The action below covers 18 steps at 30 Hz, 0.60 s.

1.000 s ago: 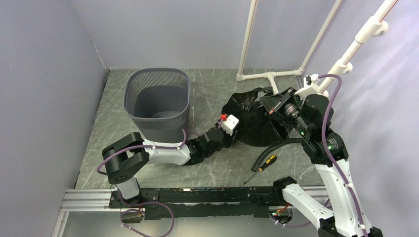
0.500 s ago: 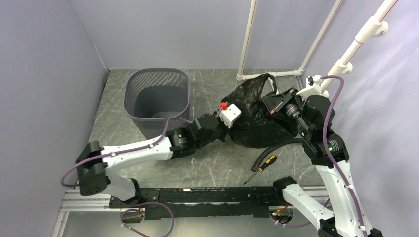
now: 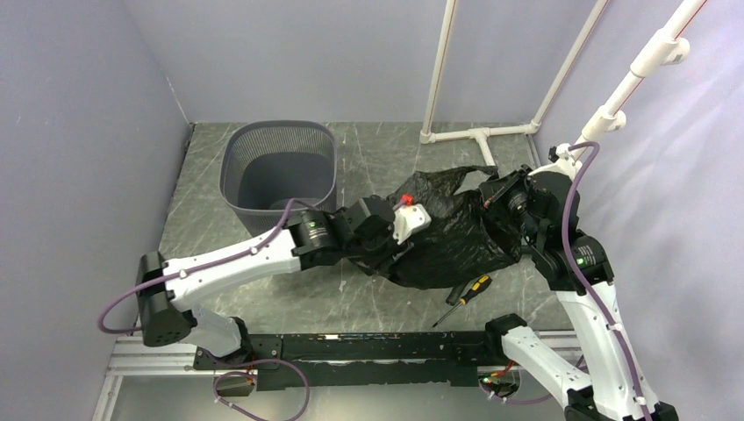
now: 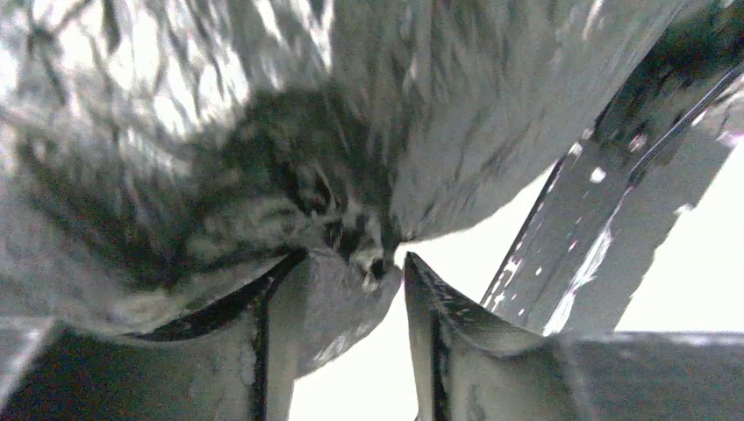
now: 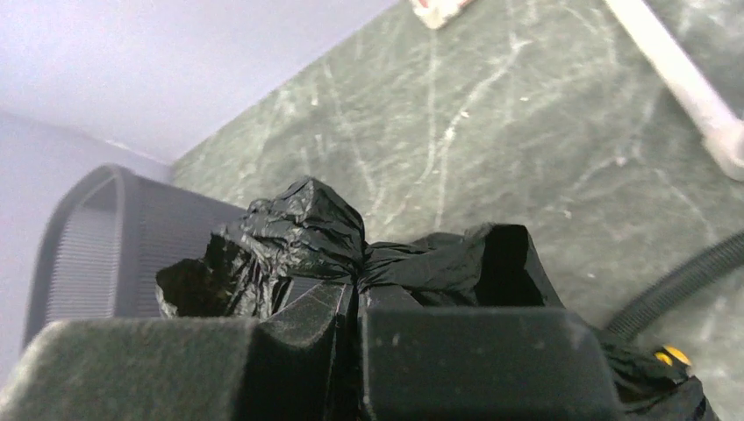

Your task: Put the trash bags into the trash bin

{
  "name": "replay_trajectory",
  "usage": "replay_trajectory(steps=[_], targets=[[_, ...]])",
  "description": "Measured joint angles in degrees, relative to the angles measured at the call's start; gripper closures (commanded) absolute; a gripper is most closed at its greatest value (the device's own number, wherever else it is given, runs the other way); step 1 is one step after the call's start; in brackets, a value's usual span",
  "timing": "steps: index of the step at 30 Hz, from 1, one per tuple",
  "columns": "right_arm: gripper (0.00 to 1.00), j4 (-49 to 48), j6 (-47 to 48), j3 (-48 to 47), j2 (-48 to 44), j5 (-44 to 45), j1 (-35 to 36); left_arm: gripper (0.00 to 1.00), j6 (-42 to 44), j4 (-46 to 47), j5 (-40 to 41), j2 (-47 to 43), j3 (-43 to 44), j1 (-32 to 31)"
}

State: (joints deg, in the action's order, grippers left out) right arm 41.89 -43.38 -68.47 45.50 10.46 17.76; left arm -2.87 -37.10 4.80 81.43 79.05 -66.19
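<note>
one trash bag (image 3: 456,237), one trash bin (image 3: 250,215), one screwdriver (image 3: 465,294), one hose (image 5: 680,281).

The trash bags (image 3: 447,237) are glossy black, the trash bin (image 3: 281,125) dark grey mesh, the worktop (image 3: 377,153) grey-green with white veins, and the screwdriver (image 3: 475,286) yellow-and-black.

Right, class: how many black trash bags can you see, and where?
1: a crumpled trash bag right of the trash bin, pinched by the right fingers. Others could be bunched inside it, unseen.
</note>
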Motion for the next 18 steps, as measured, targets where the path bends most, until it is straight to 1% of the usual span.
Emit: replay_trajectory(steps=[5,6,7,11,18], targets=[[0.96,3.54,0.09,1.99,-0.52,5.53,-0.15,0.22,0.02,-4.52,0.00,4.79,-0.83,-0.02],[0.96,4.33,0.07,2.29,-0.52,6.49,-0.24,0.12,0.00,-4.81,-0.02,5.20,-1.03,0.00],[0.96,5.22,0.09,2.60,-0.44,7.65,-0.39,0.08,-0.02,-5.07,-0.07,5.38,-1.05,0.00],[0.96,6.88,0.17,2.97,0.57,10.19,-1.36,0.07,-0.61,-2.97,-0.44,4.81,-1.64,-0.02],[0.96,7.34,1.22,4.37,2.73,9.94,-5.66,0.07,-1.40,2.67,-1.44,0.87,-8.79,0.00]])
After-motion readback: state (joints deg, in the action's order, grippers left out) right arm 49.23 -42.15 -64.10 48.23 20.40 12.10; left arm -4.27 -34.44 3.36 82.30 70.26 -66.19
